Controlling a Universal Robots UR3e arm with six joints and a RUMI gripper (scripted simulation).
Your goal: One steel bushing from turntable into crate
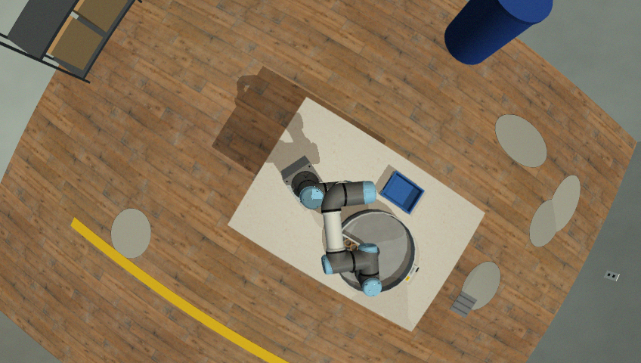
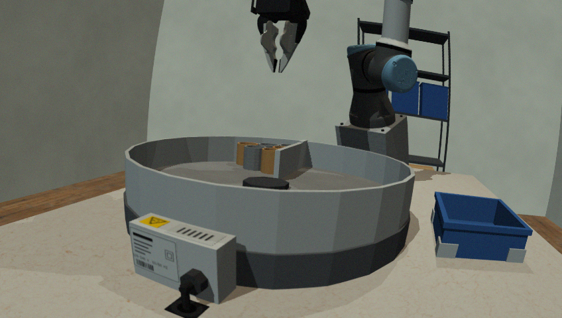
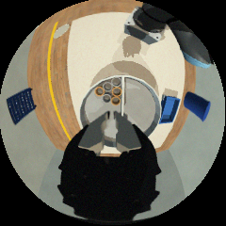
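Observation:
The round grey turntable (image 2: 268, 205) stands in the middle of the table and also shows in the wrist view (image 3: 119, 104). Several short bushings (image 2: 258, 156) cluster against a grey divider wall (image 2: 291, 157); some are brass-coloured, some steel grey (image 2: 252, 156). In the wrist view the bushing cluster (image 3: 109, 91) lies left of the divider. My gripper (image 2: 278, 67) hangs high above the cluster, shut and empty. The blue crate (image 2: 479, 224) sits empty on the table to the right of the turntable; it also shows in the overhead view (image 1: 401, 190).
A grey control box (image 2: 183, 252) with a warning label is fixed to the turntable's front. A black hub (image 2: 265, 182) sits at the turntable's centre. The arm's base (image 2: 372, 134) stands behind the turntable. A shelf rack (image 2: 429, 98) stands behind the base.

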